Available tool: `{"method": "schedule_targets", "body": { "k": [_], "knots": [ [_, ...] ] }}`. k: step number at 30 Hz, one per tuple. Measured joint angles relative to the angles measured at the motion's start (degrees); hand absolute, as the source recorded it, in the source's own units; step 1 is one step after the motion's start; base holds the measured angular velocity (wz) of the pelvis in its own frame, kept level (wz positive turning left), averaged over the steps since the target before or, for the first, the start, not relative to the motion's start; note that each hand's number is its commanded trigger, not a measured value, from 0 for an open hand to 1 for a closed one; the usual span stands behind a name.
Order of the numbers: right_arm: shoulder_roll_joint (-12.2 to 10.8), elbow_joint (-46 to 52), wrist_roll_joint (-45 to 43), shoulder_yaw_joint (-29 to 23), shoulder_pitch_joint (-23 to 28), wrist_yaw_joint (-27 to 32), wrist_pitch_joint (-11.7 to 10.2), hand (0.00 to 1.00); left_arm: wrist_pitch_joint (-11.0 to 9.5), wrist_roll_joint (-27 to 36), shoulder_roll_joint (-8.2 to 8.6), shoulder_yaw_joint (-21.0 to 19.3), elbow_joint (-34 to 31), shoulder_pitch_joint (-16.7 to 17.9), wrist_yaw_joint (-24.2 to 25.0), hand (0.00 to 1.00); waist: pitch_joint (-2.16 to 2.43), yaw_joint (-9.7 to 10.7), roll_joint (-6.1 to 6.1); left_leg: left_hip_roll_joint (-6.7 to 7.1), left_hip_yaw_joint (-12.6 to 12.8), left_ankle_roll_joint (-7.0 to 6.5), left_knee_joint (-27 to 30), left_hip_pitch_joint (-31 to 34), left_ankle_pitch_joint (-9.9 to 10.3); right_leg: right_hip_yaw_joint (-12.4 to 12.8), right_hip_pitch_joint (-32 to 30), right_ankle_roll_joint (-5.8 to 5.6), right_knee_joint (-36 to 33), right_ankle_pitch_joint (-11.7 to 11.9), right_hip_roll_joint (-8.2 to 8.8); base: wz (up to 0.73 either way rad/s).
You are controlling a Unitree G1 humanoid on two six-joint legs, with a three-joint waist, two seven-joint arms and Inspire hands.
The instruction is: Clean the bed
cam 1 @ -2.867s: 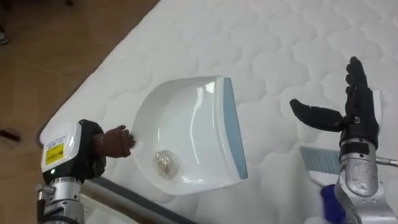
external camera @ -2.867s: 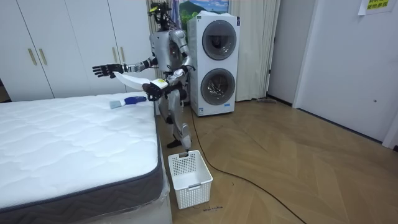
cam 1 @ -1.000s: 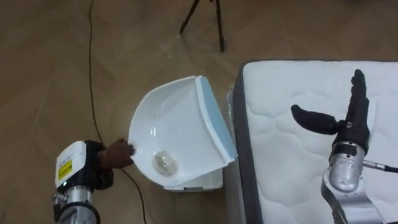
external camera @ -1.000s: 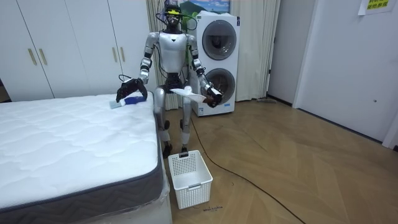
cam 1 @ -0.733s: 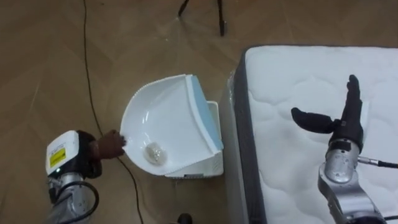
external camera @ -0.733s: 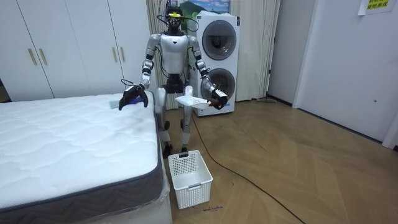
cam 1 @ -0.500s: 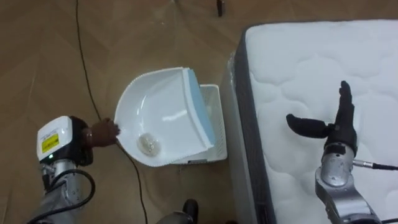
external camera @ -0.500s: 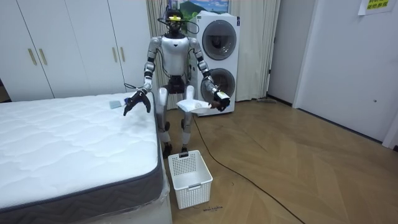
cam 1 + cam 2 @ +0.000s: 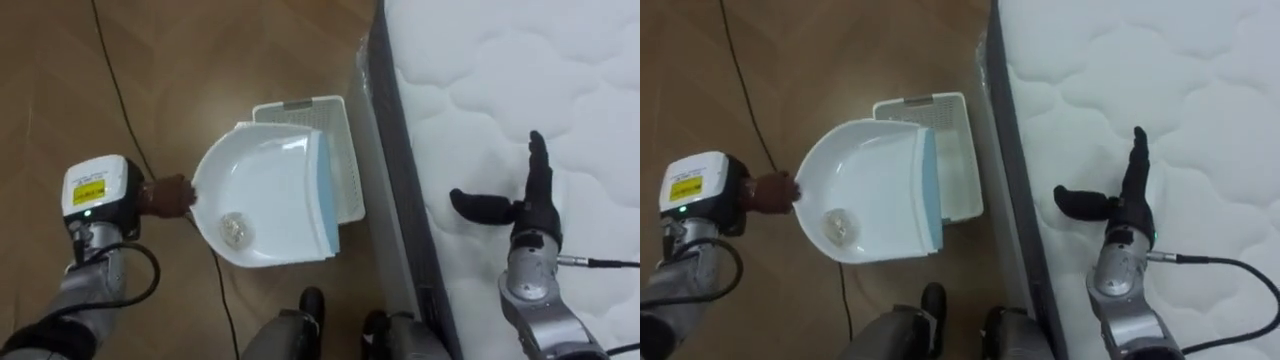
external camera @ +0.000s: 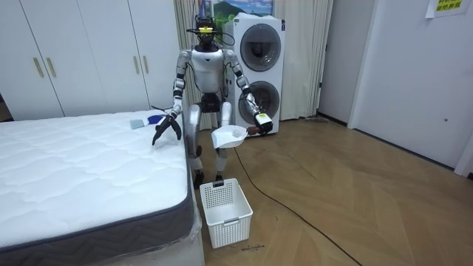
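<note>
Left eye view: on the right, a white quilted bed (image 9: 470, 70), its edge running near to far. Left of it, on the wooden floor (image 9: 200, 60), a white slatted basket (image 9: 345, 150). Over the basket's left part, a white dustpan (image 9: 270, 190) with a blue lip. Left hand (image 9: 165, 195) at the pan's left, fingers clenched round its handle. Right hand (image 9: 528, 212) above the bed, fingers straight and released, holding nothing. In the pan near the handle, a small crumpled wad (image 9: 235, 228).
</note>
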State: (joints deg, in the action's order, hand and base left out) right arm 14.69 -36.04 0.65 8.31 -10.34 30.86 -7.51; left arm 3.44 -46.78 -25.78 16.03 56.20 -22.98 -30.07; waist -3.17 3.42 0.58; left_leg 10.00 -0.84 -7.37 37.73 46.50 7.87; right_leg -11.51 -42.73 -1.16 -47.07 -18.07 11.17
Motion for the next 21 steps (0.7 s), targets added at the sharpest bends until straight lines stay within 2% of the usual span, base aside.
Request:
{"method": "schedule_targets", "body": {
  "k": [2,4,6,9,11,15,21],
  "knots": [
    [0.5,0.0,-1.0,0.2,0.0,-0.2,0.1,0.0,0.6,-2.5,-0.91,0.0,-0.2,-0.4,0.9,1.0,0.01,0.3,0.02,0.33,0.7,0.55,0.3,0.4,0.1,0.6,-0.9,-0.03,-1.3,-0.4,0.53,-0.03],
    [1.4,0.0,-1.8,1.0,0.0,-0.2,0.4,0.0,1.7,-5.5,-2.19,0.3,-0.8,-1.0,2.3,1.0,0.04,1.4,0.66,0.69,0.6,1.89,1.4,1.4,0.5,0.8,-1.7,-0.09,-2.0,-0.8,0.88,0.09],
    [1.4,0.0,-3.4,1.1,0.0,-0.3,2.3,0.0,3.3,-8.1,-3.04,0.9,-1.1,-2.5,3.4,1.0,0.09,1.5,0.76,0.67,0.6,2.89,1.8,2.7,0.4,0.7,-2.5,0.35,-2.3,-1.1,0.92,0.05],
    [1.4,0.8,-5.0,1.1,-0.1,-0.3,5.2,0.0,6.0,-11.9,-3.46,1.1,-1.8,-4.4,6.0,1.0,0.1,1.2,0.85,0.68,1.0,3.19,2.1,4.2,0.2,1.2,-4.5,0.34,-2.9,-1.1,0.98,-0.03],
    [1.4,2.1,-6.9,1.1,0.0,-0.3,6.3,0.0,7.3,-14.1,-4.3,1.1,-4.0,-4.4,8.2,1.0,0.12,1.2,0.87,0.68,1.3,3.25,2.2,4.8,0.2,1.4,-5.3,0.35,-3.2,-1.1,1.05,-0.02],
    [1.5,5.5,-8.1,1.1,0.2,0.4,8.2,0.0,10.0,-16.5,-5.07,1.1,-7.5,-4.4,11.5,1.0,0.14,1.2,0.9,0.7,1.9,4.62,3.2,5.4,1.1,2.2,-6.0,-0.1,-4.7,-1.2,1.16,0.0],
    [2.1,8.5,-10.0,1.1,1.0,0.5,10.2,0.0,10.5,-17.3,-7.73,1.1,-9.7,-4.5,15.9,1.0,0.2,1.2,1.49,0.45,1.9,4.42,4.6,6.3,1.8,2.7,-6.5,-0.22,-5.3,-1.4,0.29,-0.03]
  ]
}}
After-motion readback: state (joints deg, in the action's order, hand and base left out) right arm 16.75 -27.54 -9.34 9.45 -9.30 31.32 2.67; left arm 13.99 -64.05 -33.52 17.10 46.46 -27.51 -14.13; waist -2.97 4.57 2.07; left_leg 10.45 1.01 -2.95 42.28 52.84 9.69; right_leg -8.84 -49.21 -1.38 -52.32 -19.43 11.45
